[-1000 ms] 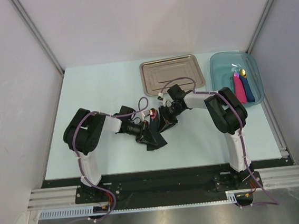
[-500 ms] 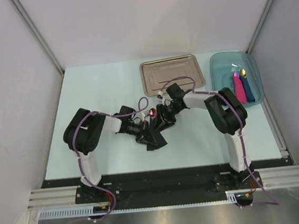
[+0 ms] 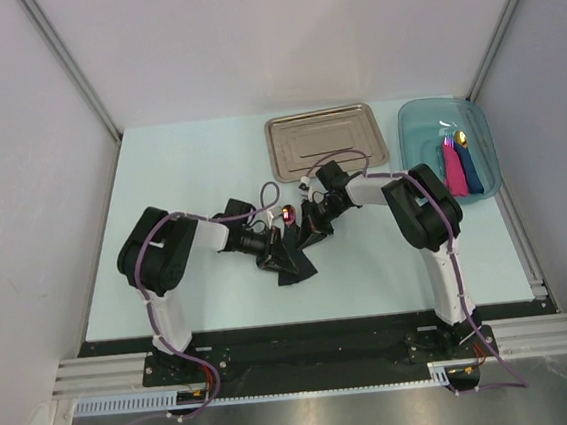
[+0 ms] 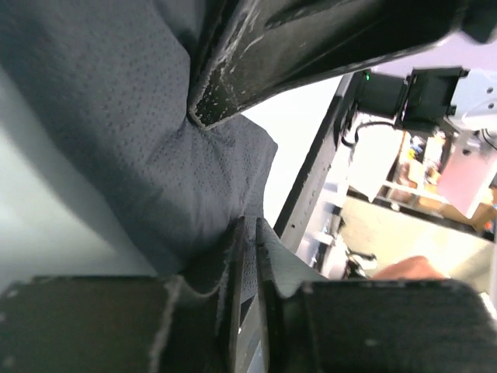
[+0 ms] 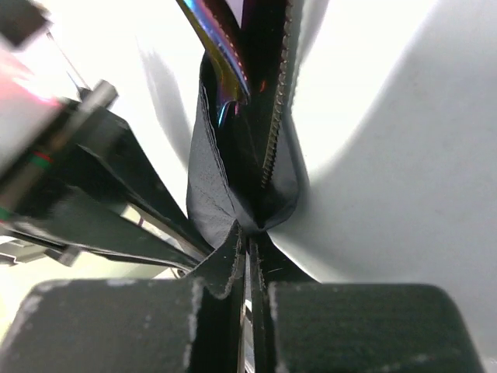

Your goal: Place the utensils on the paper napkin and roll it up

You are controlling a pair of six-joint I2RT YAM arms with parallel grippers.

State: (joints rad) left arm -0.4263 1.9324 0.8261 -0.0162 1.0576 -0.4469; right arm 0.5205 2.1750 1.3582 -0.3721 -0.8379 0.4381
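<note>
The paper napkin (image 3: 292,263) sits bunched at the middle of the table (image 3: 174,173) in the top view, a black bundle gripped from the right. The left gripper (image 4: 248,233), reaching in from the left of the frame, has its jaws slightly open and opening, with nothing held between them. The right gripper (image 5: 248,239), reaching in from the right, is clamped tight on a gathered point of the paper. From above, the utensils (image 3: 291,212) show only as a shiny red tip at the bundle's upper edge. The right wrist view shows them wrapped in the upright fold: a blue-and-gold piece (image 5: 221,47) beside a dark saw-edged piece (image 5: 276,116). The left wrist view shows the sheet's dimpled texture and the other gripper's dark finger (image 4: 311,47) touching a crease. Further out are a steel tray (image 3: 325,140) at top centre and a blue bin (image 3: 423,119) at upper right, which holds a pink roll (image 3: 454,168) and a dark blue roll (image 3: 471,170).
</note>
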